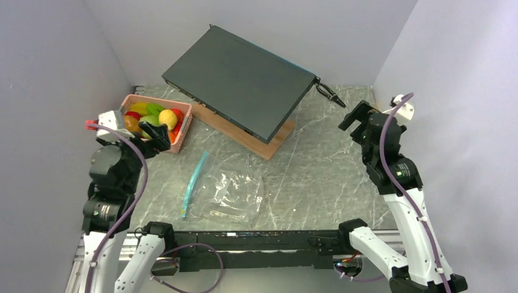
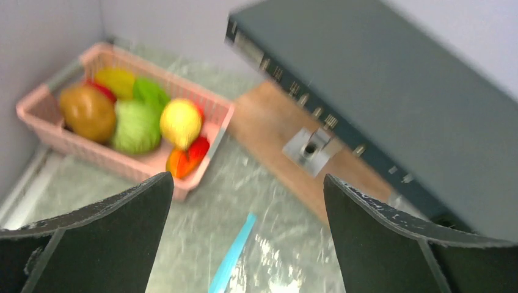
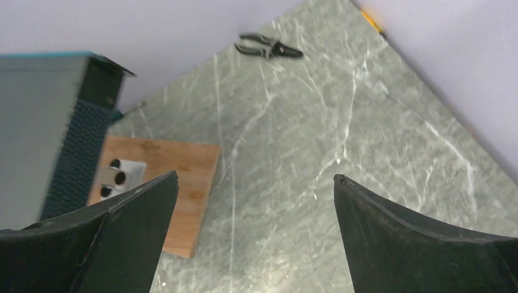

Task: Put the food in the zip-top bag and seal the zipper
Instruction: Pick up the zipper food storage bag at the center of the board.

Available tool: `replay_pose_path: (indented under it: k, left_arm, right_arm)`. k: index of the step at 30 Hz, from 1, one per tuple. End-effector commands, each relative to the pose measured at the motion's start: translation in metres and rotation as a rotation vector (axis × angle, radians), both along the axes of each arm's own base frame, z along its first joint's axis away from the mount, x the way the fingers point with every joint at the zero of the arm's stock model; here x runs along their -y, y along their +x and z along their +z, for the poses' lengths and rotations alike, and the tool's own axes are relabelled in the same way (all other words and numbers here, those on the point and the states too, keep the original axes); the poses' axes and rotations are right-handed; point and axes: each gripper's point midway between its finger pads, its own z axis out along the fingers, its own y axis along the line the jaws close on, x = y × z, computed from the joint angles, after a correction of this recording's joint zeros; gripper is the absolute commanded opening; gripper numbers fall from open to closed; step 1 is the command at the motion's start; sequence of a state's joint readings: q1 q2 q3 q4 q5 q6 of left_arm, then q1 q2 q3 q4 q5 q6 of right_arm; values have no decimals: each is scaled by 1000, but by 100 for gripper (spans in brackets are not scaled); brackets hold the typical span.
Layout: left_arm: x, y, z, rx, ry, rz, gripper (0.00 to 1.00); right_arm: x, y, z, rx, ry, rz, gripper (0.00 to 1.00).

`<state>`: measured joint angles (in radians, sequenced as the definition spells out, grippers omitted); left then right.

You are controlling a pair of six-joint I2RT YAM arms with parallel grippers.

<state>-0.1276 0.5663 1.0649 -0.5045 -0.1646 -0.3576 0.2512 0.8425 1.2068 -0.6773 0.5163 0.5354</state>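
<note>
The food lies in a pink basket at the far left: red, yellow, green and orange-brown toy pieces; it also shows in the left wrist view. The clear zip-top bag lies flat on the table's middle, empty, its teal zipper along the left edge; the strip shows in the left wrist view. My left gripper is open and empty, raised beside the basket's near side. My right gripper is open and empty, raised at the far right.
A dark flat box leans on a wooden board at the back centre. Black pliers lie by the box's right corner, also in the right wrist view. Walls close the left, back and right sides.
</note>
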Motion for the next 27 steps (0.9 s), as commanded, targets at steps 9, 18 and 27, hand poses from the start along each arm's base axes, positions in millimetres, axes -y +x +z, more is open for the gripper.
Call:
replay_pose_path:
  k: [9,18,27]
  left_arm:
    - [27,24,-180,-465,-178,-83,99]
    - [25,33,-242,-585,-296,-213,99]
    - [58,39,-276,-697,-456,-444,96]
  right_arm:
    - [-80,-21,-137,-314,214,376,100]
    - [-161,-53,-138,-223,419,876,100]
    - [-176,-56,-156,-242,525,936,100]
